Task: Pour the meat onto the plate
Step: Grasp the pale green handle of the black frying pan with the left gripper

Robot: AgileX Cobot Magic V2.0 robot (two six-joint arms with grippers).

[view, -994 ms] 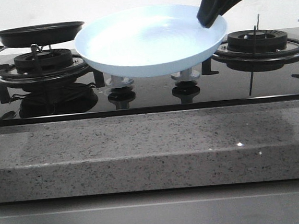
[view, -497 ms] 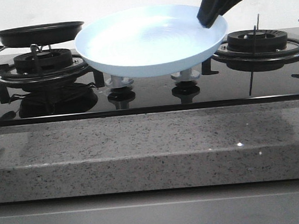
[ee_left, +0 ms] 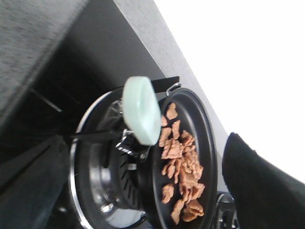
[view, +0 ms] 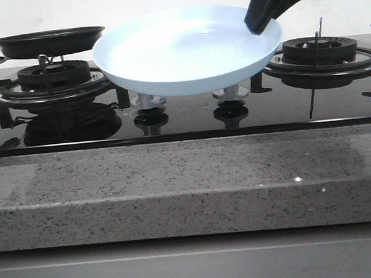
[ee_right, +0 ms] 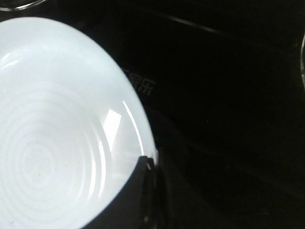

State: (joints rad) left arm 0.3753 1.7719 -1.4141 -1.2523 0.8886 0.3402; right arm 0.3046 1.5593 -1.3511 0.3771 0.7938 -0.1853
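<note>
Lettering on black cooktop beside plate, unreadable.

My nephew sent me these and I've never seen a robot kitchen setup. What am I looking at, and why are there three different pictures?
It is a robot with two arms, each ending in a gripper, working at a gas stove. The wide picture looks forward over the counter. The other two come from small cameras on the arms' wrists.

In the wide picture, the right gripper pinches the rim of a pale-blue plate and holds it up above the stove. The plate is empty; the right wrist picture shows its inside up close.

On the left burner sits a black frying pan. The left wrist picture looks down at it: the orange-brown pieces of meat are in the pan, behind its pale handle. The left gripper itself is not clearly visible.
</note>
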